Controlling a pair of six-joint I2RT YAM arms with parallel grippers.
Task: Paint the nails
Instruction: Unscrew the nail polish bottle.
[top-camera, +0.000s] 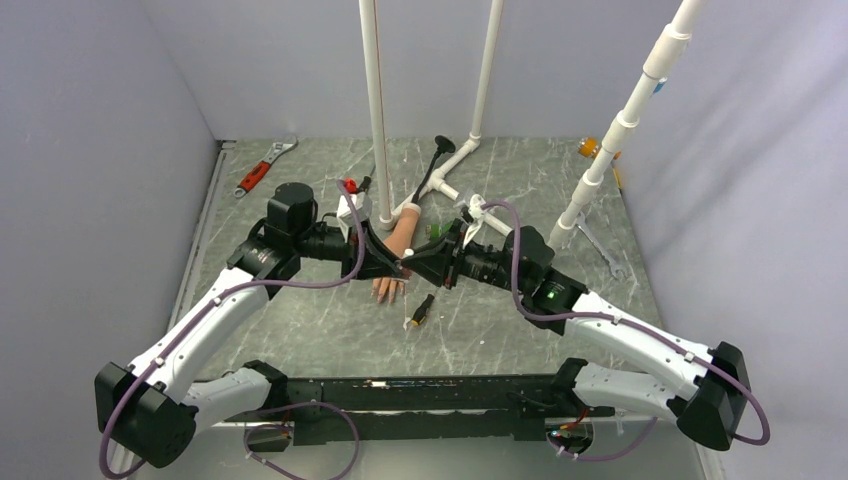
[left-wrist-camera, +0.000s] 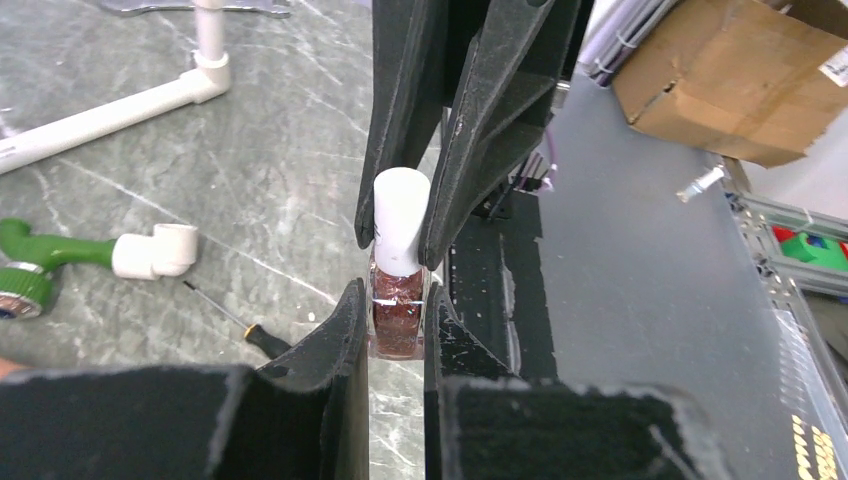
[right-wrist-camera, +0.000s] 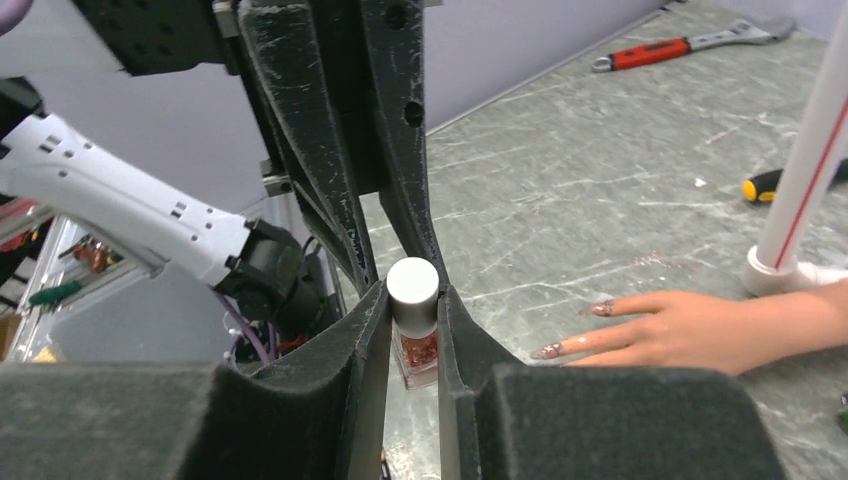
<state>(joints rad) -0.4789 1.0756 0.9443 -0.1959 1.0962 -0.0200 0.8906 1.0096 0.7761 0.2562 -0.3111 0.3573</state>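
Top external view is showing both arms meeting over the middle of the table (top-camera: 300, 320), directly above the mannequin hand (top-camera: 400, 240), whose fingers are pointing toward 6 o'clock.

The left gripper (left-wrist-camera: 397, 305) is clamping the glass body of the nail polish bottle (left-wrist-camera: 398, 328), jaws narrow. The right gripper (right-wrist-camera: 413, 300) is pinching the white cap (right-wrist-camera: 413, 283), jaws likewise narrow and pressing both sides of it.

Judged purpose: one arm is bracing the bottle while the other is gripping the cap for unscrewing, near the hand so the brush is travelling little.

In the right wrist view the nails (right-wrist-camera: 600, 308) are lying at 3 o'clock of the bottle, apart from it.

Only two nails are showing clearly, and their colour is proving hard to judge. The brush is sitting hidden inside the bottle. The grippers are covering the palm from above.
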